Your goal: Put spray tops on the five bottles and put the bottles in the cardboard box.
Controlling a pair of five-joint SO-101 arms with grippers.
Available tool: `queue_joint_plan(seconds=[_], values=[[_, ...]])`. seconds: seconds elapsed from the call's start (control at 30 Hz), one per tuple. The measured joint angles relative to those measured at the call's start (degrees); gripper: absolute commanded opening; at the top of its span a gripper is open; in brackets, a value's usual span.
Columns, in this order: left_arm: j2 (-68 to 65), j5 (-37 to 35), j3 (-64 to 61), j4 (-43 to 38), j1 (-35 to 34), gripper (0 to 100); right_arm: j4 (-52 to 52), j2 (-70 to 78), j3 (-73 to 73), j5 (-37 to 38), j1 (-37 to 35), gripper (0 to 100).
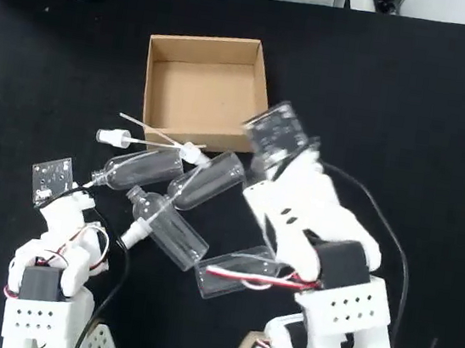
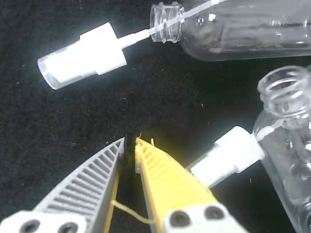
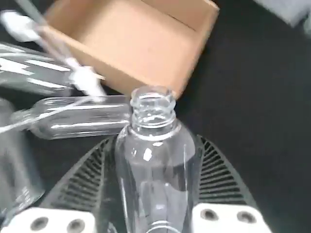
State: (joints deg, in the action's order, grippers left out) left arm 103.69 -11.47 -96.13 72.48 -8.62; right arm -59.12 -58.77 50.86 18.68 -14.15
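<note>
Clear plastic bottle (image 3: pixel 153 116), neck uncapped, is grasped by the right gripper (image 3: pixel 156 145) at 5 o'clock of the brown cardboard box (image 1: pixel 159 48). The left gripper (image 2: pixel 130 145) is clenched, empty. Capping is in hand, I judge; next it needs the white spray top (image 2: pixel 82 56) picked up

Clear bottles (image 1: pixel 172 231) lie on their sides near the open cardboard box (image 1: pixel 200 93), white spray tops (image 1: pixel 114 136) loose among them

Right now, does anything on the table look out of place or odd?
Yes: one spray top sits off its bottle, only its tube in the neck. Other bottles lie crisscrossed on their sides by the cardboard box.
</note>
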Motion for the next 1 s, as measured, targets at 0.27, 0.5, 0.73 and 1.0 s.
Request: queue_joint_plan(seconds=[0.27,0.5,0.73,1.0], values=[[0.0,0.0,0.0,0.0,0.0,3,9.8,0.0,8.2,-5.5,6.0,12.4],[0.0,0.0,0.0,0.0,0.0,3,15.7,0.0,13.4,-5.9,6.0,12.4],[0.0,0.0,0.0,0.0,0.0,3,20.9,0.0,16.8,-8.2,6.0,12.4],[0.0,0.0,0.0,0.0,0.0,3,21.5,0.0,16.9,-11.1,8.8,12.4]])
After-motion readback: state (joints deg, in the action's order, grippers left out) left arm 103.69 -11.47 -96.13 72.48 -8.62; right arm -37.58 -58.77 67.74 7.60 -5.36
